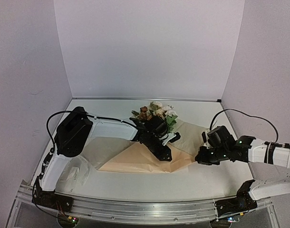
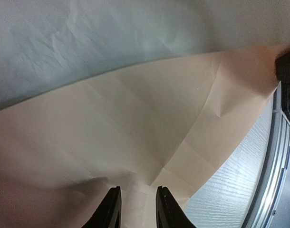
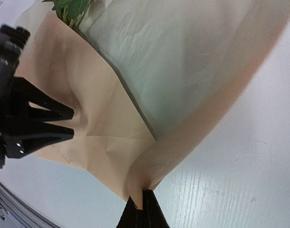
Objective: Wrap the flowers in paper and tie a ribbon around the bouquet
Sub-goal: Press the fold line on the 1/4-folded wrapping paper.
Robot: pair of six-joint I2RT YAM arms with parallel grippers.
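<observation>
Paper (image 1: 135,164) lies folded over the flowers (image 1: 157,112); heads and leaves poke out beyond the left fingers. On the right gripper (image 3: 144,202) the jaws are clamped tight on a paper corner, with the sheet rising from the tips. The left gripper (image 2: 138,194) is narrowly parted with nothing between the tips, which sit at the creased flap; contact unclear.

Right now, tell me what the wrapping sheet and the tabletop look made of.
The paper: tan kraft paper, matte, by its crisp creases and folds that hold. The table: white, faintly wood-grained with a soft sheen, probably laminate or painted board; cannot tell which.
</observation>
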